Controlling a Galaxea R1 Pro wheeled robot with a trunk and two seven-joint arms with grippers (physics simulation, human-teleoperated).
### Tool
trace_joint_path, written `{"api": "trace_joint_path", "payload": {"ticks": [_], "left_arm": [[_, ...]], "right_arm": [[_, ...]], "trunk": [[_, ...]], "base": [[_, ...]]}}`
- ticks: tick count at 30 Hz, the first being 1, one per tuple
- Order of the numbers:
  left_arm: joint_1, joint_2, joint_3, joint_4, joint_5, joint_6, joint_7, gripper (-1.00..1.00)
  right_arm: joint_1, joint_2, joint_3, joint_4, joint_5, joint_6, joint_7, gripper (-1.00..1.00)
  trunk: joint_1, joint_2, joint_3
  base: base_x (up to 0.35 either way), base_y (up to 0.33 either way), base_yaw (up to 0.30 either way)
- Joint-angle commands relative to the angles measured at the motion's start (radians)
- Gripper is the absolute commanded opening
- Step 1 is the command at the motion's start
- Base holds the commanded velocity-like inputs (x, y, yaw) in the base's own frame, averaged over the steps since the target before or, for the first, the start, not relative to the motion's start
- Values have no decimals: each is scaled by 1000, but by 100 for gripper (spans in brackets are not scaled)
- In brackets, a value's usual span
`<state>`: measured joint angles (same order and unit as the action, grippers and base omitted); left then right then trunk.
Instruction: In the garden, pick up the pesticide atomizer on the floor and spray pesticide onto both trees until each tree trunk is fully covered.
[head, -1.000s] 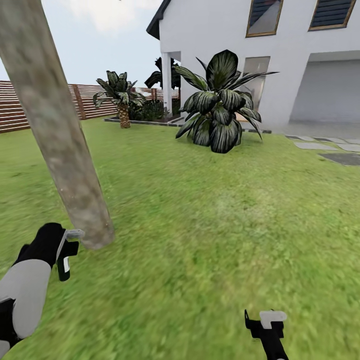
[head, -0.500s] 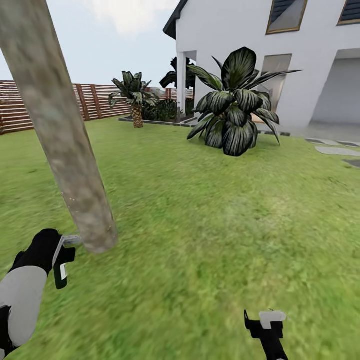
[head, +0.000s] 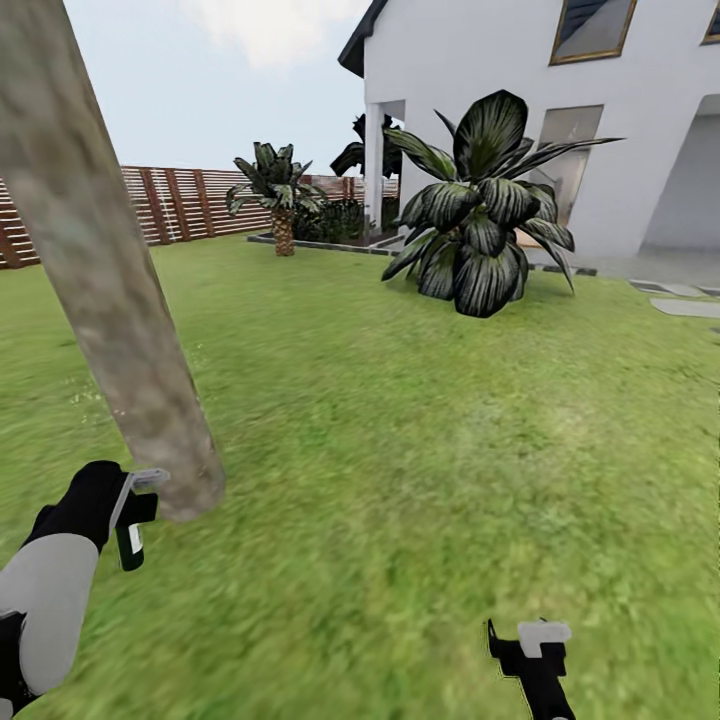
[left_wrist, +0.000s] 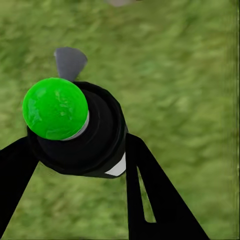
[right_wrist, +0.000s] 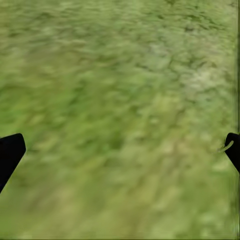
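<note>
Left gripper (head: 130, 515) clamped on the pesticide atomizer (head: 128, 535), low at the head view's left, nozzle just beside the base of the mottled tree trunk (head: 110, 290). Right gripper (right_wrist: 120, 150) spread wide over bare grass (head: 430, 450). Beyond, white house (head: 620, 120), broad-leafed shrub (head: 480, 215).
</note>
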<state>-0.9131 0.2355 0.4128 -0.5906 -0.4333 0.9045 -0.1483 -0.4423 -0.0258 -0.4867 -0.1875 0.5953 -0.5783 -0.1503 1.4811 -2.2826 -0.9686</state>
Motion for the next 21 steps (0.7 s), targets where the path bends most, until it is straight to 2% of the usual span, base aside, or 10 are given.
{"api": "trace_joint_path", "payload": {"ticks": [1, 13, 21], "left_arm": [[-1, -1, 4, -1, -11, 4, -10, -100], [-1, 4, 6, 0, -11, 4, -10, -100], [0, 8, 7, 0, -13, 4, -9, -100]], "right_arm": [[-1, 0, -4, 2, 11, -3, -6, 100], [-1, 1, -4, 2, 11, -2, -6, 100], [-1, 1, -4, 2, 11, -3, -6, 100]], "trunk": [[0, 0, -1], [0, 0, -1], [0, 0, -1]], "base": [[123, -285, 0], [156, -269, 6], [108, -253, 244]]}}
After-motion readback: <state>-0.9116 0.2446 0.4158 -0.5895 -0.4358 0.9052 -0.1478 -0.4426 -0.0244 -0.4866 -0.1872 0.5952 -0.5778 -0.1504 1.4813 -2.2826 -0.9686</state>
